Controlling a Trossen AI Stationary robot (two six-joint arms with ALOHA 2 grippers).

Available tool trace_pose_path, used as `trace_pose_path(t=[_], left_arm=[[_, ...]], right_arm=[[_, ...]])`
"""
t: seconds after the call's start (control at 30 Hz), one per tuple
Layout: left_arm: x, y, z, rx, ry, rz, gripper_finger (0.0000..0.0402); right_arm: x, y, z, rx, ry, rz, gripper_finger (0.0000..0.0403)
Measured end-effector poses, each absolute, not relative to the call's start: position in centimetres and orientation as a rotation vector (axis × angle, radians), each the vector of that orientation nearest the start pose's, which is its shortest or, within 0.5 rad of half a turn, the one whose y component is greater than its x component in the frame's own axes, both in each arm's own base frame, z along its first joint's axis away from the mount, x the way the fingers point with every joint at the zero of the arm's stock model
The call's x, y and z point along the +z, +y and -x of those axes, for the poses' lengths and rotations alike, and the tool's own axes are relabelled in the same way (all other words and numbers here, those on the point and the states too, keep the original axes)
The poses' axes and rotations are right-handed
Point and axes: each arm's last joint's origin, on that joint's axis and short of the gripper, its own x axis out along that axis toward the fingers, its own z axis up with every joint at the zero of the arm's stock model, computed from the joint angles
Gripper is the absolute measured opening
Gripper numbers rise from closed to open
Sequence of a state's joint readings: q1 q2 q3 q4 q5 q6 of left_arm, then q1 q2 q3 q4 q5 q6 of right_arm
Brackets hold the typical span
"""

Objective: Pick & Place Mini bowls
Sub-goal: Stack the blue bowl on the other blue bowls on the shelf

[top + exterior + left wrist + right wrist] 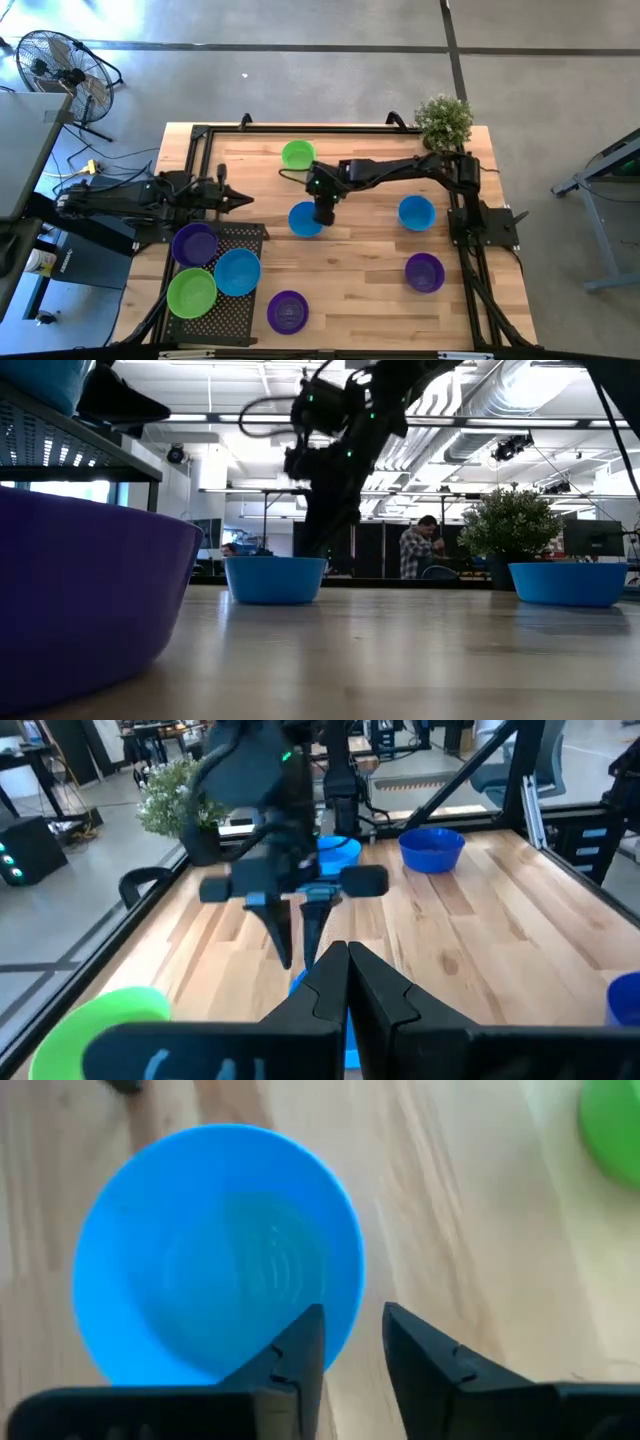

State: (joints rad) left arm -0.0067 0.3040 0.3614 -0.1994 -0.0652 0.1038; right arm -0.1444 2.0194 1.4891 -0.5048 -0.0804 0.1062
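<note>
A blue mini bowl (303,219) stands upright on the wooden table near its middle. My right gripper (352,1342) is open just above it, pointing steeply down; one finger is over the bowl's inside and the other outside its rim (346,1335). My left gripper (243,199) is shut and held level above the table's left side, touching nothing. Other mini bowls rest on the table: a green one (297,154) at the far side, a blue one (416,212) and a purple one (424,272) at the right, and a purple one (287,311) near the front. My right gripper's fingers stand astride the blue bowl's rim (346,1335), coming from above. A strip of table shows between the rim and the outer finger (420,1365). Whether the inner finger (300,1355) touches the bowl's wall I cannot tell. The bowl sits flat on the table.
A black mesh tray (245,235) at the near left holds a purple (194,243), a blue (237,271) and a green bowl (191,291). A potted plant (443,120) stands at the far right corner. A black frame runs along the table's edges.
</note>
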Motion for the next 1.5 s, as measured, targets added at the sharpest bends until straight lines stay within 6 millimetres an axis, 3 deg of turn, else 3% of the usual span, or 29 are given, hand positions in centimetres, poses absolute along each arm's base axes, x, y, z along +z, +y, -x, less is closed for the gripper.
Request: trace_pose_path(t=[0.33,0.43,0.53,0.73,0.97,1.1,1.27,1.5], left_arm=[[25.3,0.1,-12.8,0.053,0.23,-0.108,0.0001],[26.4,0.1,-13.9,0.049,0.26,-0.136,0.0001],[27.2,0.1,-15.2,0.048,0.301,-0.174,0.0001],[28.5,0.2,-17.5,0.05,0.382,-0.213,0.0001],[30.3,0.2,-21.7,0.034,0.477,-0.251,0.0001],[30.4,0.0,-24.6,-0.024,0.571,-0.241,0.0001],[29.7,-0.2,-27.8,-0.07,0.693,-0.209,0.0001],[28.0,-0.4,-31.4,-0.127,0.845,-0.137,0.0017]], right_arm=[[20.4,-1.4,-43.0,-0.028,0.909,0.114,0.0006],[20.4,-0.5,-43.6,-0.006,0.787,0.155,0.0006],[19.4,-0.1,-42.6,0.01,0.677,0.175,0.0007],[18.6,-0.1,-37.0,-0.032,0.446,0.171,0.0004],[20.4,-0.2,-28.9,-0.142,0.176,0.151,0.0002],[20.6,0.0,-25.5,-0.151,0.075,0.136,0.0001],[20.5,0.5,-23.0,-0.166,0.01,0.113,0.0002],[20.7,0.9,-22.5,-0.176,-0.009,0.109,0.0002]])
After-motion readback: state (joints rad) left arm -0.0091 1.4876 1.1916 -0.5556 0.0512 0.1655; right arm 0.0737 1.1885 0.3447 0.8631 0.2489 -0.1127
